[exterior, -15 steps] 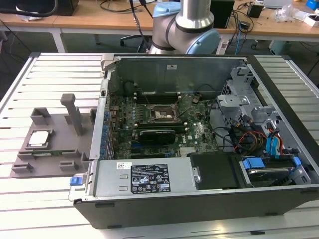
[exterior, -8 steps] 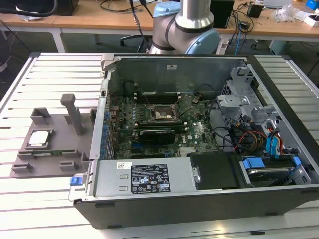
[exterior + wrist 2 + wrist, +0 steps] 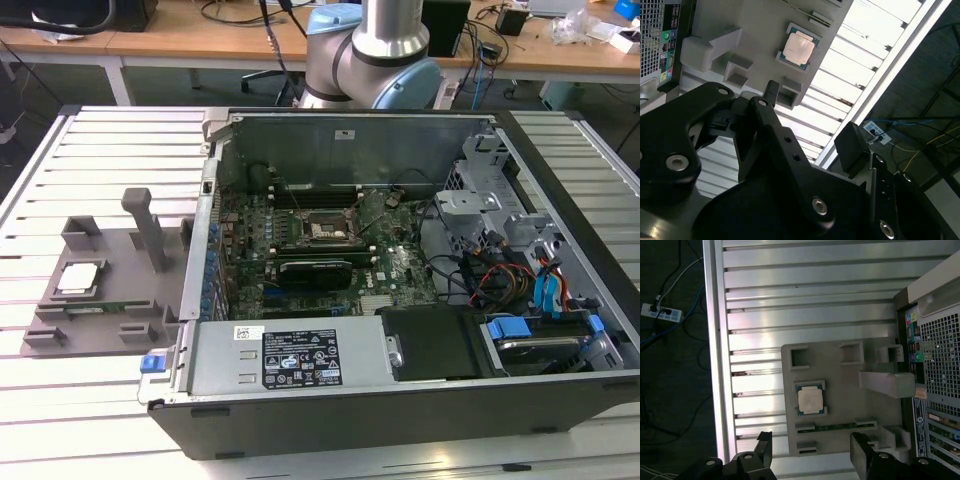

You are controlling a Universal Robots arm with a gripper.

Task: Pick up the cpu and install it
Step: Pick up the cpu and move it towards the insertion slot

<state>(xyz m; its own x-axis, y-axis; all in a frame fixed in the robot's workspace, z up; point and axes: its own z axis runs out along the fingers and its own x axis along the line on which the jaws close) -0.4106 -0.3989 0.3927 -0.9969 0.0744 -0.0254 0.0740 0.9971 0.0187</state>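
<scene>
The cpu (image 3: 78, 278) lay uncovered in the grey fixture (image 3: 115, 270), reachable from above. A tall post (image 3: 148, 228) stood near it, toward the computer case (image 3: 400, 415). Inside the case, the socket (image 3: 325, 231) sat just beside a black expansion card (image 3: 318, 270), and cables (image 3: 490, 275) crowded the exterior view's right.

We see the cpu (image 3: 810, 400) lying flat in a recess of the grey fixture (image 3: 840, 375), which sits on the slatted counter (image 3: 815, 290) beside the computer case (image 3: 940, 370). Our gripper (image 3: 812, 440) hovers near it, jaws spread and empty.
</scene>
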